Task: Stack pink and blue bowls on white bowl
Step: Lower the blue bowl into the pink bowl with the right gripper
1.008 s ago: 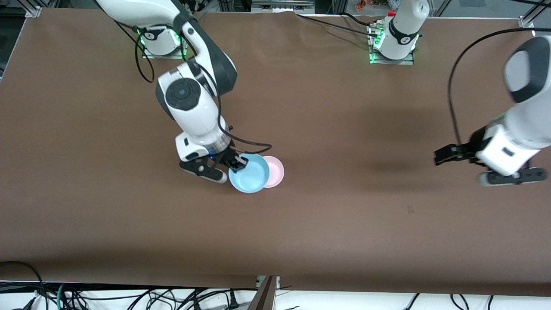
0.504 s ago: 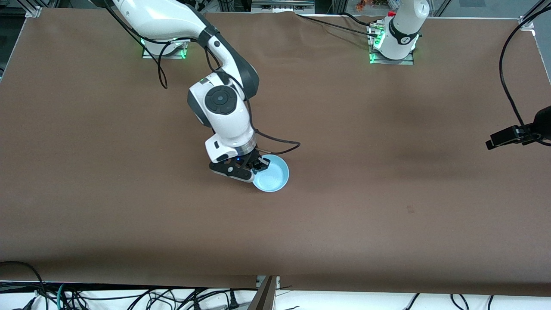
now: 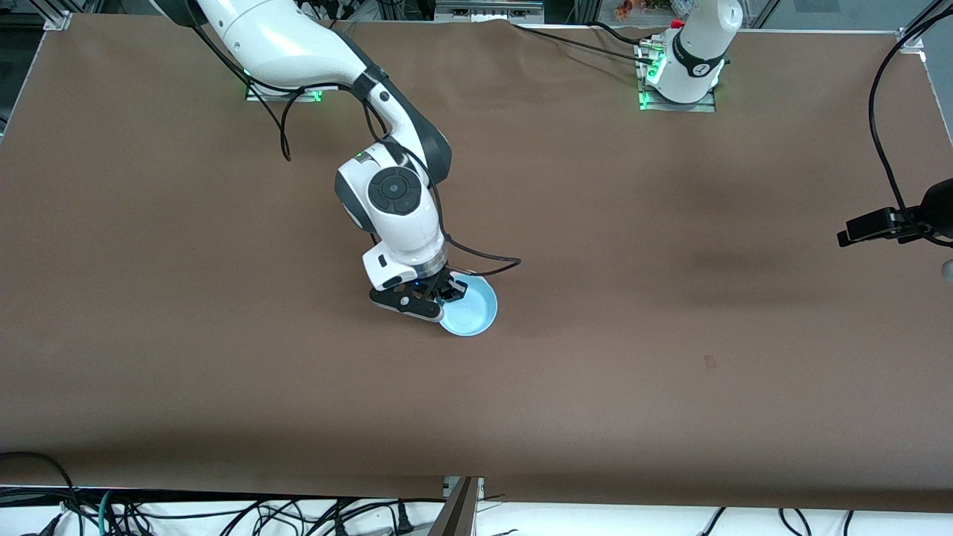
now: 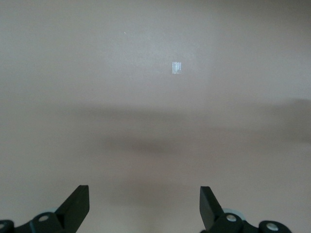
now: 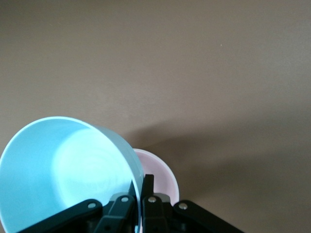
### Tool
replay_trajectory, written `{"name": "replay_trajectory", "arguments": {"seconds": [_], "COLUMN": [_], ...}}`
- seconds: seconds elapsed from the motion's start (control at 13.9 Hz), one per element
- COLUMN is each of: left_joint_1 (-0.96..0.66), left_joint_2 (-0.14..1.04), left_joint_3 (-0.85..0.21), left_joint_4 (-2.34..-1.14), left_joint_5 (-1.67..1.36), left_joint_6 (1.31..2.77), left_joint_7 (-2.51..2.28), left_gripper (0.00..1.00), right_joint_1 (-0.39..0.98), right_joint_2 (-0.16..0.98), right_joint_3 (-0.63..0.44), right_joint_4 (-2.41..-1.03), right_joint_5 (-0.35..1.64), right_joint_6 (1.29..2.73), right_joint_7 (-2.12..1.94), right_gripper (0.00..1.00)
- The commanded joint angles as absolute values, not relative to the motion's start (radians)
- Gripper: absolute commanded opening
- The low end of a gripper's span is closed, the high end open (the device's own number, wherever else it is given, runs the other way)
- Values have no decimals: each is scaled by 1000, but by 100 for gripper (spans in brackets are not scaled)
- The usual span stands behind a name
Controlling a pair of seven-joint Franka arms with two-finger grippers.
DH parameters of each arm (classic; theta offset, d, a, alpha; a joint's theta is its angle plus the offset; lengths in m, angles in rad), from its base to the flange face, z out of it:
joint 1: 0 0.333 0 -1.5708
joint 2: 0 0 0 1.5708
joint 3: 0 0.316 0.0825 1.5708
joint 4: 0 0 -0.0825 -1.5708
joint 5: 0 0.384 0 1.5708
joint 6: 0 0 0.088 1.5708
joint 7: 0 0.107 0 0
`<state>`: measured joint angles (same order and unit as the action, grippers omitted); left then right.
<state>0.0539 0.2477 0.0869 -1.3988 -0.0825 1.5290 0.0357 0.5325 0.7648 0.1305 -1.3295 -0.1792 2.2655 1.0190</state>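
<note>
My right gripper (image 3: 447, 291) is shut on the rim of the light blue bowl (image 3: 469, 308), one finger inside and one outside, near the table's middle. In the front view the blue bowl covers the pink bowl completely. In the right wrist view the gripper (image 5: 141, 183) pinches the blue bowl's (image 5: 63, 170) wall, and the pink bowl (image 5: 160, 175) shows just under and beside it. I cannot tell whether the two touch. The white bowl is hidden or out of view. My left gripper (image 4: 144, 206) is open and empty over bare table at the left arm's end.
The brown table (image 3: 670, 387) is bare around the bowls. A small pale tape mark (image 4: 177, 67) lies on it under the left gripper's view. Cables hang along the table's near edge (image 3: 223, 514).
My right gripper has carried the blue bowl toward the left arm's end, over the pink bowl, which it now covers, and has sunk a little. The left arm has pulled out toward its end.
</note>
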Motion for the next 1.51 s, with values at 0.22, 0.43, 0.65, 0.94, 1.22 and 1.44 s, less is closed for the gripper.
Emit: {"name": "replay_trajectory", "arguments": {"seconds": [0.22,0.43,0.65,0.94,1.22,1.44], "left_joint_1": [69,67,61,61,55,55], "left_joint_2": [255,256,256,256,258,258], "left_joint_3": [71,69,69,71,69,69], "left_joint_4": [-1410,-1407,-1407,-1407,-1405,-1405], "left_joint_5": [-60,-60,-60,-60,-61,-61], "left_joint_6": [1522,1522,1522,1522,1522,1523], "left_joint_7": [69,68,67,67,66,64], "left_gripper": [100,100,100,100,100,100], "right_joint_1": [537,549,557,563,564,569], "right_joint_2": [805,805,802,784,781,781], "right_joint_3": [130,130,132,137,137,135], "right_joint_4": [-1324,-1350,-1376,-1405,-1416,-1416], "right_joint_5": [-212,-210,-210,-210,-212,-212], "right_joint_6": [2281,2276,2273,2266,2255,2256], "right_joint_7": [1029,1025,1022,1012,1020,1006], "right_gripper": [0,0,0,0,0,6]}}
